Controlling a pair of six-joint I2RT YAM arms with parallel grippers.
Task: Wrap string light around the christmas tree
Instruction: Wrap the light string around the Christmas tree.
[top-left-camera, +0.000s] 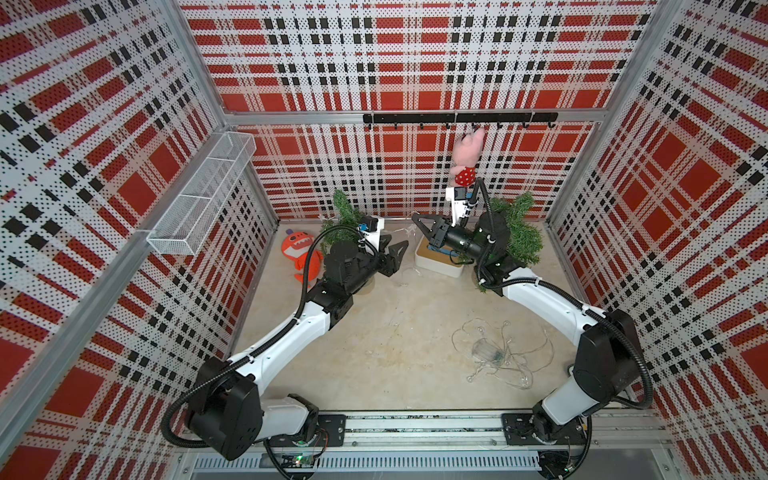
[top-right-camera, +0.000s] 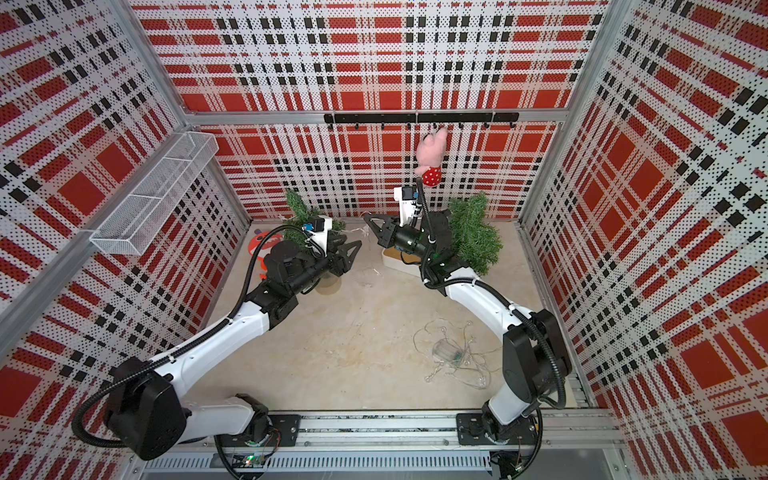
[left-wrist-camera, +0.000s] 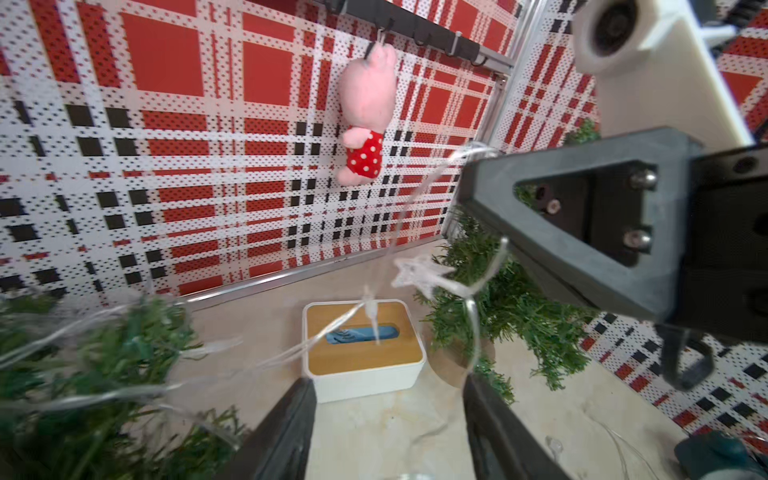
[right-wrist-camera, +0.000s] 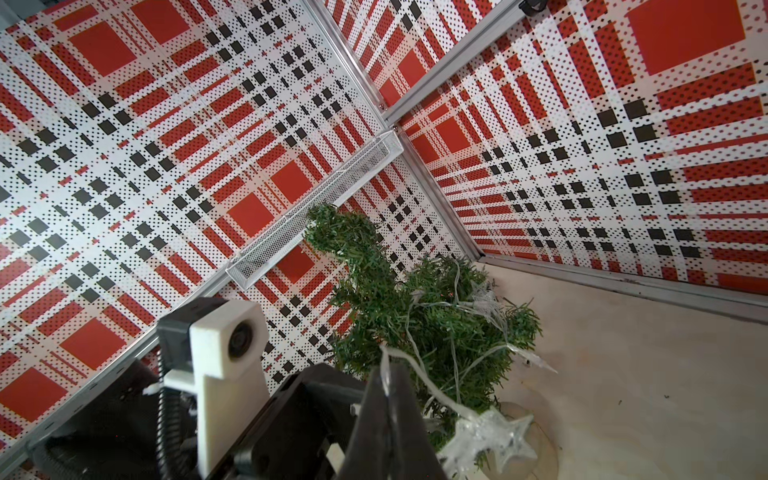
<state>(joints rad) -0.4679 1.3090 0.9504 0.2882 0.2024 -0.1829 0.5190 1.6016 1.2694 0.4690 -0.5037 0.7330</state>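
Red plaid panels wall in a pale, scuffed counter (top-left-camera: 395, 332), and your work sits at its far end. Your right fingers (top-left-camera: 420, 221) are pinched shut on the string light (right-wrist-camera: 486, 436), whose thin wire runs from them to the small tree (top-left-camera: 343, 216) by the back wall on the left, where a few loops and clear stars already lie in the branches. Your left fingers (top-left-camera: 399, 248) stand apart just beside that tree, gripping nothing. You look to be mid-wrap: keep the strand lightly taut, carry it round the back of the tree, and hand it over only once it lies squarely between the open fingers. Pull gently, since the tree looks light and could tip. Most of the string lies in a loose tangle near the right arm's base, so watch for snags. A second tree (top-left-camera: 521, 237), a tissue box (top-left-camera: 436, 262), an orange plush toy (top-left-camera: 297, 251) and a wire basket (top-left-camera: 203, 195) on the left wall share the space
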